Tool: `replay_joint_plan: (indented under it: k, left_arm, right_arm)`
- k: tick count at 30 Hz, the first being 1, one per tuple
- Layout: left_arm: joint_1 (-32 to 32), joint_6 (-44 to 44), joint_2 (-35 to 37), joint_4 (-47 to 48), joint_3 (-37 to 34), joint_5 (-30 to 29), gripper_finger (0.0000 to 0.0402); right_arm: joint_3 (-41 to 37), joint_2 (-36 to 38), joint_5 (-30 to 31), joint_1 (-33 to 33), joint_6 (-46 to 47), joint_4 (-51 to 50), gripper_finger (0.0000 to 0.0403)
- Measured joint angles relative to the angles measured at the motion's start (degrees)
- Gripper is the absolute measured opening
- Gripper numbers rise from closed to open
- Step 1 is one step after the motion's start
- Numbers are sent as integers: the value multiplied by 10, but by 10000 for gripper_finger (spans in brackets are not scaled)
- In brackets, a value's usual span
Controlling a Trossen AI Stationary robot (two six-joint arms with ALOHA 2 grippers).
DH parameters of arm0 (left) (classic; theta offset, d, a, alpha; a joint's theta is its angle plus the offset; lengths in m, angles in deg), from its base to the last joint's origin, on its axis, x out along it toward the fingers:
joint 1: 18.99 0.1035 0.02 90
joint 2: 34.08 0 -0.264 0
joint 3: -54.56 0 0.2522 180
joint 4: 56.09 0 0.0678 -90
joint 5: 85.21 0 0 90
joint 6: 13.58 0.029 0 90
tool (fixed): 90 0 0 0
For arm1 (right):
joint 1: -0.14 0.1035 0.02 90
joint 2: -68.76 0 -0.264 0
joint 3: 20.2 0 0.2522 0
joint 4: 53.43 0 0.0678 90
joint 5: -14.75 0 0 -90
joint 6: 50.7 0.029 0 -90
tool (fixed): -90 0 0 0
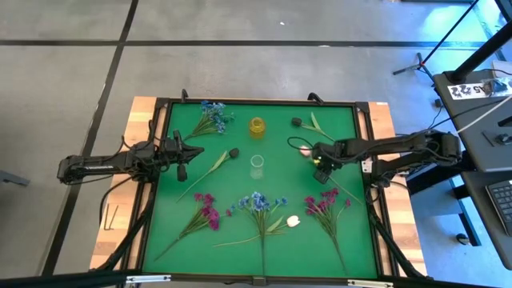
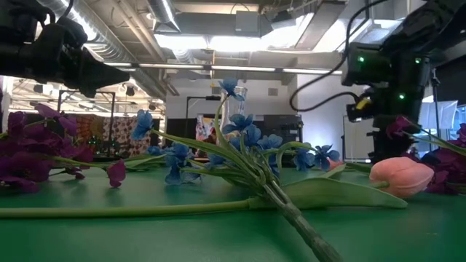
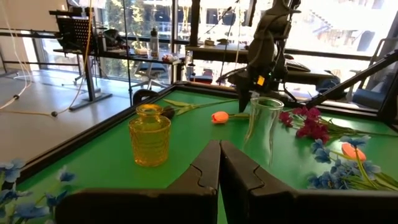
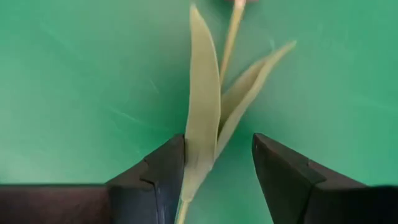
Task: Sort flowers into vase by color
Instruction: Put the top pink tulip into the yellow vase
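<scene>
Right of centre in the high view, right tool (image 1: 318, 158) sits low over the green surface (image 1: 240, 192), jaws half open and empty. Wrist view: tulip stem (image 4: 202, 134) and leaves lie between the fingers, hugging one pad, clear of the other. Centre the stem before closing, then pinch below the leaves. Left tool (image 1: 194, 152) waits pinched closed, mid-left.

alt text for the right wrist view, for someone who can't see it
The right gripper points down at the green mat with its dark fingers open on either side of a flower's pale green leaves. A thin stem runs out of the picture.
</scene>
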Motion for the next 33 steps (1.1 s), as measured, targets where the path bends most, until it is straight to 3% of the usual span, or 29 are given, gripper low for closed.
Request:
replay_joint_plan:
  k: [6, 10, 21, 26, 33]
  left_arm:
    - [0, -2, 0, 0, 0, 0, 0]
    - [0, -2, 0, 0, 0, 0, 0]
    - [0, 0, 0, 0, 0, 0, 0]
    - [0, 0, 0, 0, 0, 0, 0]
    - [0, -1, 0, 0, 0, 0, 0]
  right_arm:
    - [-25, 2, 0, 0, 16, 24, 188]
    - [-26, 2, -7, 0, 19, 34, 167]
    - [-27, 1, -23, 0, 21, 64, 12]
    - [4, -1, 4, 0, 31, 89, 26]
    - [67, 5, 16, 0, -15, 104, 10]
